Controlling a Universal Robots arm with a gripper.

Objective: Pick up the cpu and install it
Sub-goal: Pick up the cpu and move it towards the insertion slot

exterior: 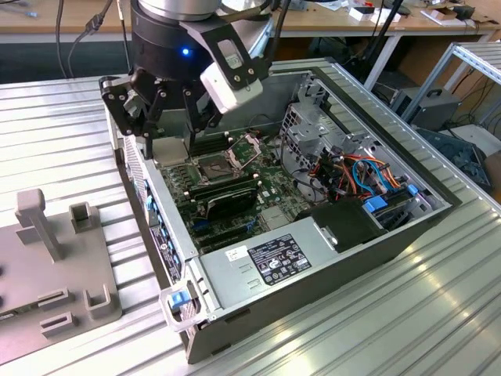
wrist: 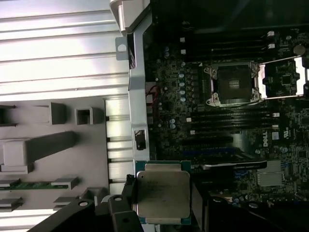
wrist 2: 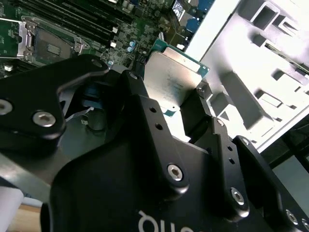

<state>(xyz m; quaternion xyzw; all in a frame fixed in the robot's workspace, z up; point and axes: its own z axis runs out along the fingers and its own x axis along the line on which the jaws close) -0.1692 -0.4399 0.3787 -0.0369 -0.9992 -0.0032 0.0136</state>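
Between the black fingers (wrist 2: 131,84) of the gripper (wrist: 161,195), closed on two opposite edges, sits the cpu (wrist: 162,193), a small flat square chip with a dull silver-grey metal top and a green rim. It is held clear of the board, metal face toward the camera in both wrist views (wrist 2: 175,79). In the exterior view the gripper (exterior: 168,142) hangs over the case's wall on the exterior view's left, apart from the square black socket (exterior: 215,166). The socket lies bare, with its shiny metal hinged frame (wrist: 285,77) swung open beside it.

Around the socket spreads the green motherboard (exterior: 270,188), with a long black expansion card (exterior: 227,200) near it. A silver labelled power supply box (exterior: 266,262) and a bundle of orange and blue cables (exterior: 360,168) fill the rest of the open grey metal computer case (exterior: 368,262).

The case lies on a ribbed aluminium table (exterior: 63,125). A grey plastic fixture block (exterior: 47,258) with slots and posts rests beside it. Behind, wooden workbenches (exterior: 47,19) carry loose cables.
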